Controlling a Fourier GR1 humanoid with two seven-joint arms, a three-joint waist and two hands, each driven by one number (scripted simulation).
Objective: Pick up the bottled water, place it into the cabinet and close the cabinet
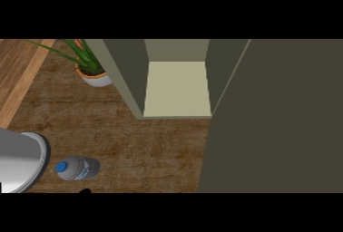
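Standing on brown counter: bottled water, potted plant, open cabinet; robot hand state unclear.

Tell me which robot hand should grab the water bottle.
Left, probably. The water bottle stands at the view's lower left, beside the grey forearm entering there. The open cabinet door fills the right side, and no right robot hand shows.

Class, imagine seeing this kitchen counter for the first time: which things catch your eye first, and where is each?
The open cabinet at top centre stands out first, its pale shelf bare and its dark door filling the right side. Next comes the bottle with its blue cap, standing on the counter at lower left, then the plant at top left.
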